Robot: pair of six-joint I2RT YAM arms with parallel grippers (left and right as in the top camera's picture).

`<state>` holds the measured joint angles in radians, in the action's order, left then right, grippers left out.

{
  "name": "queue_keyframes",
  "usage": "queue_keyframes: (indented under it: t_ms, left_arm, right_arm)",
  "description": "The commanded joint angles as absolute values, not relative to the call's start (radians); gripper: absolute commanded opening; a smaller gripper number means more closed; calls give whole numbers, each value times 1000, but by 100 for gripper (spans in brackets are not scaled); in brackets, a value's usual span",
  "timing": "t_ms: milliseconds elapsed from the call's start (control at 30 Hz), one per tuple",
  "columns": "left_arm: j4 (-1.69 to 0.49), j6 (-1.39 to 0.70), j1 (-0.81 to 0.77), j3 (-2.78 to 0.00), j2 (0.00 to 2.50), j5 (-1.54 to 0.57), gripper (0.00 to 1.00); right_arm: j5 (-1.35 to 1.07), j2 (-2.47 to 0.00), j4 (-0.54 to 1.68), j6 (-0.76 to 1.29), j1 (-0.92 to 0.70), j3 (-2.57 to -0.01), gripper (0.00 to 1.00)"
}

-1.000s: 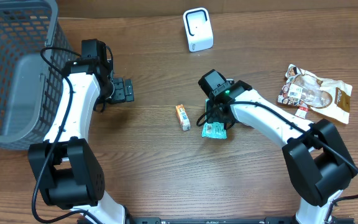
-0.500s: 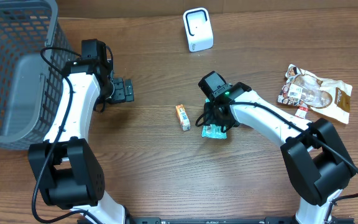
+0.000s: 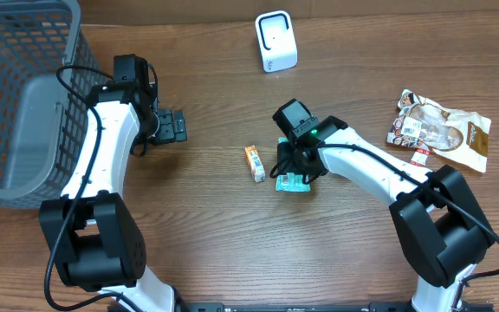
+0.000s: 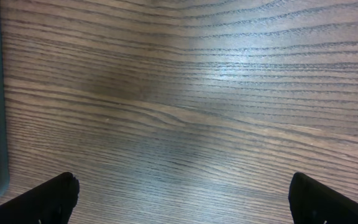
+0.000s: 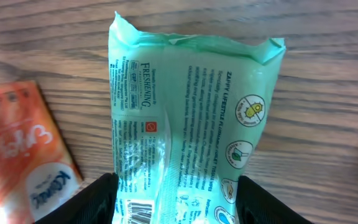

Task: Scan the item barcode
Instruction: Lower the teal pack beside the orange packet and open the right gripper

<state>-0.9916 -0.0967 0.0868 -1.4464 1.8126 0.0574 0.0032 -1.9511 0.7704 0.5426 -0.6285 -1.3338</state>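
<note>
The item is a mint-green wipes packet (image 5: 191, 112) with its printed back facing up and a barcode (image 5: 143, 213) near its lower left. My right gripper (image 5: 176, 200) is shut on it, one black finger (image 5: 89, 199) pressed to each long side. From overhead the packet (image 3: 290, 184) shows just below the right gripper (image 3: 294, 169) at the table's middle. The white scanner (image 3: 275, 41) stands at the back centre, well apart from the packet. My left gripper (image 3: 173, 126) hovers open over bare wood at the left, its fingers (image 4: 55, 198) wide apart with nothing between them.
A small orange packet (image 3: 255, 162) lies just left of the green one, close to the right gripper's finger (image 5: 17, 149). A brown and white snack bag (image 3: 440, 130) rests at the right. A grey mesh basket (image 3: 16, 95) fills the far left.
The right gripper and the green packet have shifted slightly to the left together. The left arm has not moved.
</note>
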Motion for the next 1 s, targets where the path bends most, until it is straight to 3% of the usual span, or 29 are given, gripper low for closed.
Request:
queue_keyframes:
  t_ms: [0, 400, 967]
  left_arm:
    - [-990, -78, 85, -1448, 1818, 62, 100]
    - [-990, -78, 85, -1448, 1818, 62, 100]
    - [-990, -78, 85, -1448, 1818, 62, 100]
  right_arm:
    - [-3, -1955, 764, 520, -634, -1328, 62]
    - [46, -1933, 781, 495, -625, -1391, 62]
    - [-81, -1942, 789, 496, -673, -1420, 58]
